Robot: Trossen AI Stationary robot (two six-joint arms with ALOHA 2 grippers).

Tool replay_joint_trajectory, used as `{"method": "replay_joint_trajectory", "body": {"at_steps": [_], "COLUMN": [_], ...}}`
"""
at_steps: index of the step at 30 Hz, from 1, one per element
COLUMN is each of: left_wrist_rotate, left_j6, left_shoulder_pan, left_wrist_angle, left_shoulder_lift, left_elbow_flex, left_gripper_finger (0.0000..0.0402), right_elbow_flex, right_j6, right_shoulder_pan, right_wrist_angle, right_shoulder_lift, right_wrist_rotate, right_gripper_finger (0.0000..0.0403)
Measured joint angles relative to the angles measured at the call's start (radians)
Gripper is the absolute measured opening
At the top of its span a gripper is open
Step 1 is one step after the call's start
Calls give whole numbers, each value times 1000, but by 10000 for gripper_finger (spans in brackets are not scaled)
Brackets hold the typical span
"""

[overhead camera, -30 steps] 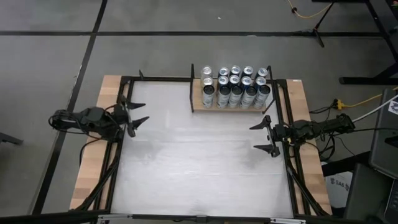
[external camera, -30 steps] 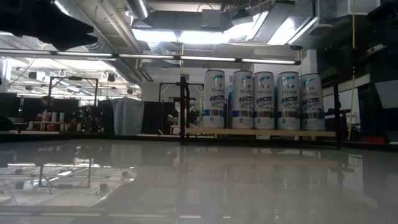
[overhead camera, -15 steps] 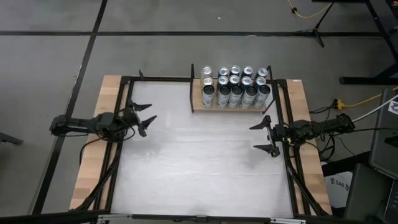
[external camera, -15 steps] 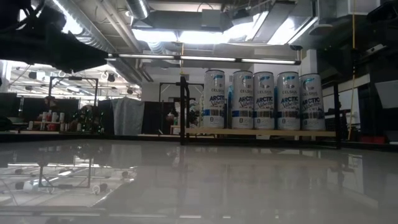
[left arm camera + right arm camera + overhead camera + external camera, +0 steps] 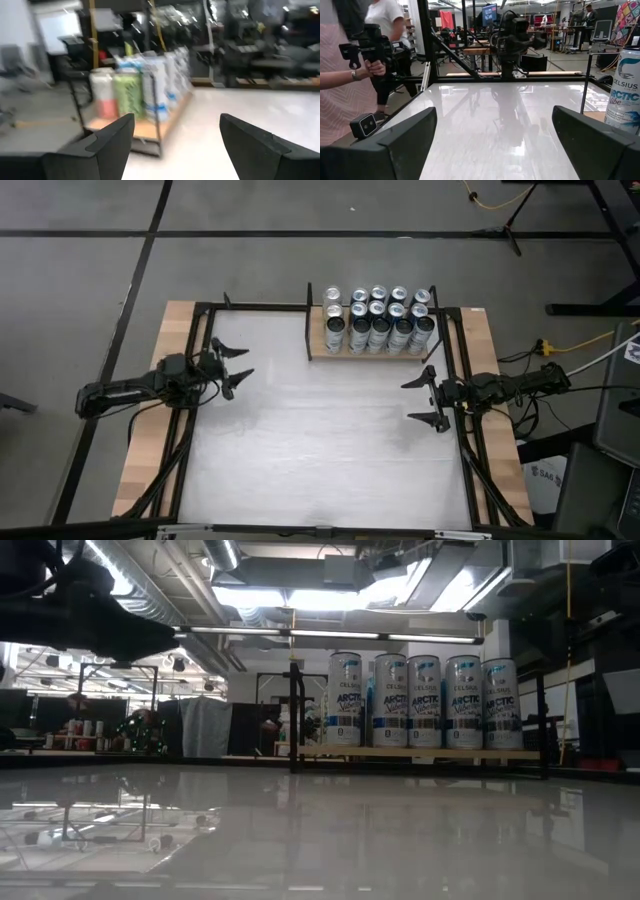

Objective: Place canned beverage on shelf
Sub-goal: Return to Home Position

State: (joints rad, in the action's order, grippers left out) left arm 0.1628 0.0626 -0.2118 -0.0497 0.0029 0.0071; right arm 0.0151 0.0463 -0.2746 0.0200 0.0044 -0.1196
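Several tall silver-and-blue beverage cans (image 5: 378,320) stand upright in three rows on the shelf (image 5: 420,752), a light wooden board with black uprights at the table's far edge, right of the middle. My left gripper (image 5: 240,365) hovers open over the table's left edge, level, aimed toward the shelf (image 5: 150,127) and its cans (image 5: 145,82). My right gripper (image 5: 409,401) hovers open at the table's right edge, pointing level across the table; one can (image 5: 625,90) shows beside it. Neither gripper has anything between its fingers.
The glossy white tabletop (image 5: 320,440) lies inside a black frame with pale wooden strips (image 5: 145,450) along both sides. Beyond the table's near edge a person (image 5: 350,75) holds a handheld controller (image 5: 367,47). Cables lie on the floor at the right (image 5: 570,345).
My left gripper has sunk a little and gone a short way toward the table's right, over the left edge, swinging round to point toward the shelf. It has stayed open. The cans and the shelf have not moved.
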Motion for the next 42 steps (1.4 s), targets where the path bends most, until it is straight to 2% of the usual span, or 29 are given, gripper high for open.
{"method": "replay_joint_trajectory", "body": {"at_steps": [5, 12, 23, 42], "left_wrist_rotate": [-119, -164, -164, -164], "left_j6": [-4, -16, -53, -53], "left_shoulder_pan": [-15, -16, 12, 12], "left_wrist_angle": [33, 38, 40, 41], "left_shoulder_lift": [11, 10, 71, 76], "left_elbow_flex": [1, 1, 1, 1], "left_gripper_finger": [288, 288, 288, 288], "right_elbow_flex": [0, 0, 0, 0], "right_j6": [0, 0, 0, 0], "right_shoulder_pan": [0, 0, 0, 0], "right_wrist_angle": [0, 0, 0, 0], "right_shoulder_lift": [0, 0, 0, 0], "right_wrist_rotate": [0, 0, 0, 0], "right_gripper_finger": [386, 386, 386, 386]}}
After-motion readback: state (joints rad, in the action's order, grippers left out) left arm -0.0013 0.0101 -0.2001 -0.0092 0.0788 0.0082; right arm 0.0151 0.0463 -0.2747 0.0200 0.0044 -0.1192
